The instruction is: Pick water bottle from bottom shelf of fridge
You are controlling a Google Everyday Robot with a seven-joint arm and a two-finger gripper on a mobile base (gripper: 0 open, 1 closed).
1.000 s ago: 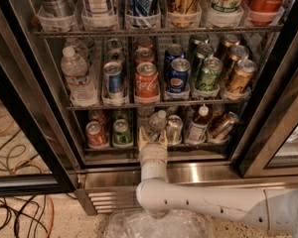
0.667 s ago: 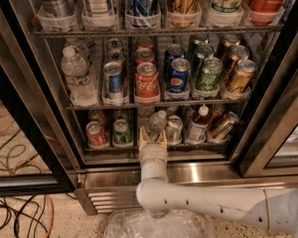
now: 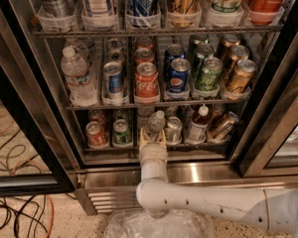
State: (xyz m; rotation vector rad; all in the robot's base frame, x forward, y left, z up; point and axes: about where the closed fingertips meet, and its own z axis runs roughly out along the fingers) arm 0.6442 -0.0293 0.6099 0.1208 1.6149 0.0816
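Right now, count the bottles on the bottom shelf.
2. The water bottle stands mid-shelf, at the end effector; a darker-labelled bottle stands to its right, past a silver can. Others may hide behind.

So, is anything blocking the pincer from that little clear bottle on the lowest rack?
Nothing visible does. The pincer sits right at the base of the small clear ribbed plastic water bottle; the green can and silver can stand to its sides, not in front.

One near view — steeply down, jaws at the bottom shelf (image 3: 114,148)
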